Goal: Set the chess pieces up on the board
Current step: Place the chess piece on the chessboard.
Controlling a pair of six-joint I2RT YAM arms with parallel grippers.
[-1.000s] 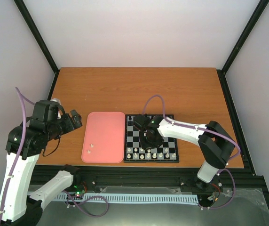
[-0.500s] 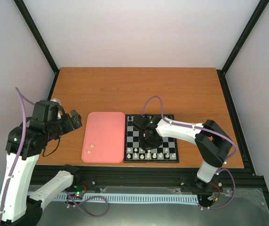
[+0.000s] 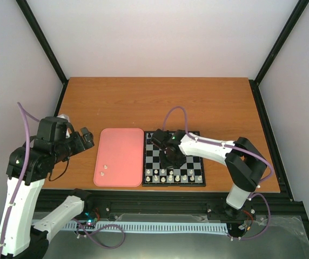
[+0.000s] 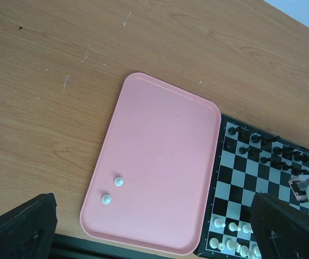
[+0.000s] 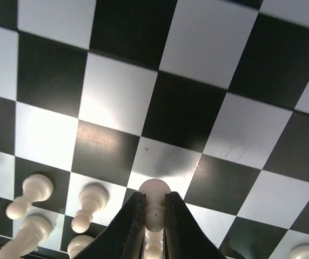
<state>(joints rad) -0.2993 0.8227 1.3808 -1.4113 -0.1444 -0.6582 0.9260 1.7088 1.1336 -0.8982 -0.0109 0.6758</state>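
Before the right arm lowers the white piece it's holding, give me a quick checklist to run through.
1. Right tool shut on the white piece: ok.
2. Piece upright in the grip: ok.
3. Square of the board beneath it bare: ok.
4. Fingers apart from the nearby white pieces: ok.
5. Left tool open, off to the side of the board: ok.
6. Pink tray emptied: not ok, two white pieces lie on it.
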